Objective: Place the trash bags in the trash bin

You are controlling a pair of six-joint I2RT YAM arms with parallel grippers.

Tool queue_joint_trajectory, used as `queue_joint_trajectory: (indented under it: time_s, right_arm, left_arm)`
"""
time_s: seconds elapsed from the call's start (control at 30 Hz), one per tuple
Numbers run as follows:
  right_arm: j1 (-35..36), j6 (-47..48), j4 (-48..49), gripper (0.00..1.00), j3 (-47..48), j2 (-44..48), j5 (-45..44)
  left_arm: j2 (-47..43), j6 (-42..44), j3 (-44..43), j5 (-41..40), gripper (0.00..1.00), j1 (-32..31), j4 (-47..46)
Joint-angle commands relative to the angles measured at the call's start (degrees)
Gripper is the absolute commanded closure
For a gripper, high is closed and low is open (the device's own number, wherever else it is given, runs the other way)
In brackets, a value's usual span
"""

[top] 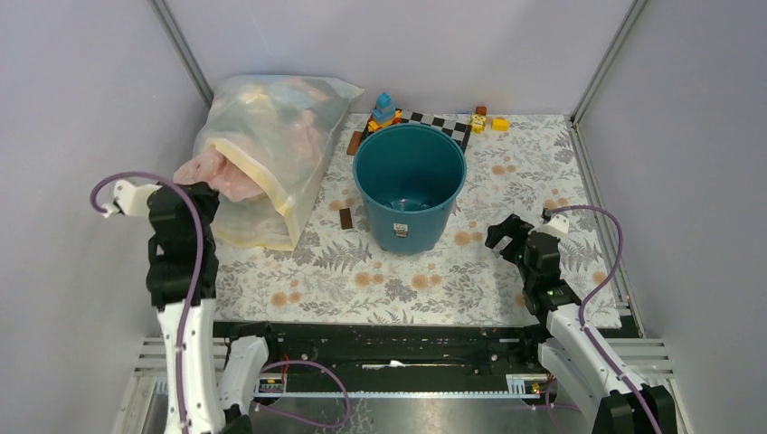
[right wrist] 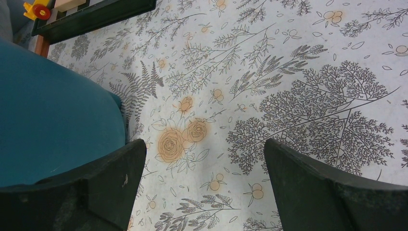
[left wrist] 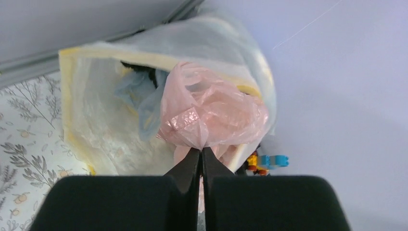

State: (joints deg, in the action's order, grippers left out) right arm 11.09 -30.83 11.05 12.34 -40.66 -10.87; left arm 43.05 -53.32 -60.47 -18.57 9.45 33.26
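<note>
The teal trash bin (top: 432, 224) stands upright and open in the middle of the floral mat; its wall also shows in the right wrist view (right wrist: 53, 120). My left gripper (top: 204, 183) (left wrist: 201, 150) is shut on a pinch of a thin pink plastic bag (top: 213, 169) (left wrist: 211, 110) that sticks out of the mouth of the big translucent yellowish bag (top: 271, 136) (left wrist: 96, 115). No black trash bag shows clearly; it is hidden or out of view. My right gripper (top: 500, 237) (right wrist: 204, 143) is open and empty, low over the mat just right of the bin.
Toy bricks (top: 384, 109), a yellow brick (top: 499, 123) and a checkered board (top: 443, 121) lie behind the bin. A small brown block (top: 346, 218) lies left of the bin. Grey walls close in the left, back and right sides.
</note>
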Motion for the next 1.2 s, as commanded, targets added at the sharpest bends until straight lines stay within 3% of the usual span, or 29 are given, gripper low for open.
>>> queue_joint_trajectory:
  time_s: [0.0, 0.3, 0.5, 0.6, 0.83, 0.97, 1.17]
  right_arm:
    - [0.2, 0.6, 0.6, 0.0, 0.8, 0.8, -0.8]
    - [0.2, 1.1, 1.0, 0.0, 0.9, 0.8, 0.2]
    - [0.2, 3.1, 2.6, 0.0, -0.1, 3.3, 6.5]
    - [0.2, 4.1, 6.3, 0.0, -1.5, 4.9, 13.9]
    - [0.2, 5.0, 14.8, 0.0, -2.9, 3.0, 28.3]
    - [0.2, 5.0, 16.8, 0.0, -3.3, 2.9, 30.9]
    - [0.2, 4.6, 15.5, 0.0, -2.9, 5.7, 30.4]
  left_arm:
    - [-4.4, 5.6, -6.9, -2.5, 1.0, 0.2, 6.0]
    - [-2.4, 12.0, -24.4, 15.0, 1.0, 0.2, 10.4]
    - [0.4, 9.4, -28.2, 42.8, 1.0, 0.2, 4.7]
    - [1.3, 6.1, -27.6, 53.1, 1.0, 0.3, 1.1]
    - [-0.3, 7.1, -28.0, 49.9, 1.0, 0.4, -2.6]
    - [3.5, 9.1, -27.8, 45.7, 1.0, 0.4, -1.2]
    - [11.3, 11.4, -27.9, 47.2, 1.0, 0.2, -2.0]
